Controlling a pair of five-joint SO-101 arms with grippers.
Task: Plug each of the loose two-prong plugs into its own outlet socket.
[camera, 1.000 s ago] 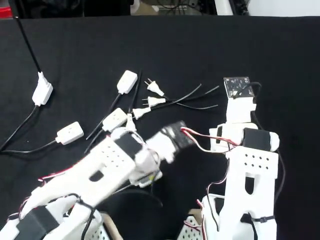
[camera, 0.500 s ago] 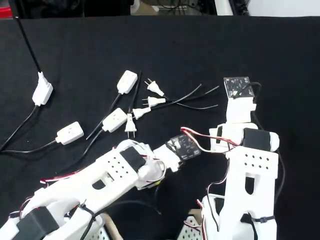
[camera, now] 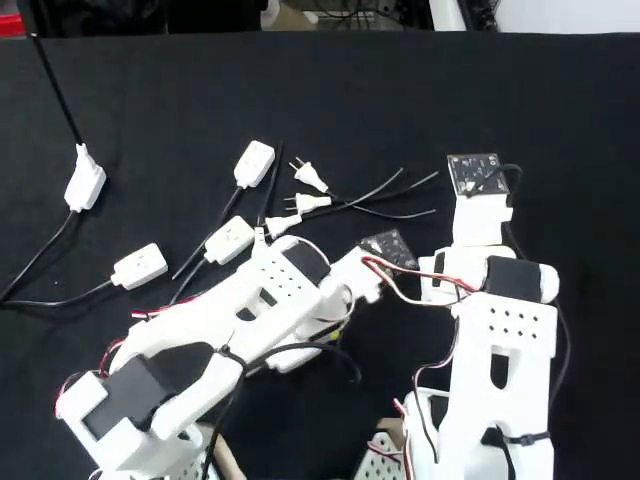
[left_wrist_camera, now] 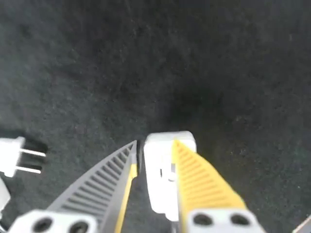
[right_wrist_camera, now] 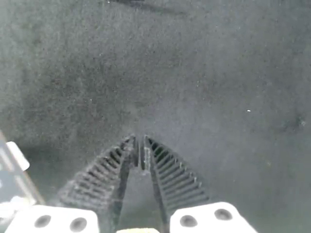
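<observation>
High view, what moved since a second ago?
The left arm swung toward the right arm, first pulling back, then reaching farther out. Its gripper is part open over a white piece. The right arm, sockets and three plugs stayed put.

Nothing legible anywhere. A faint grey mark sits on the white plastic piece [left_wrist_camera: 163, 165] between the open fingers of the left end effector [left_wrist_camera: 155, 144], too blurred to make out as a letter or a sign. In the high view, the small dark circuit board [camera: 474, 174] on one arm carries pale specks, and so does the second board [camera: 388, 247]. All of it is too small to read.
</observation>
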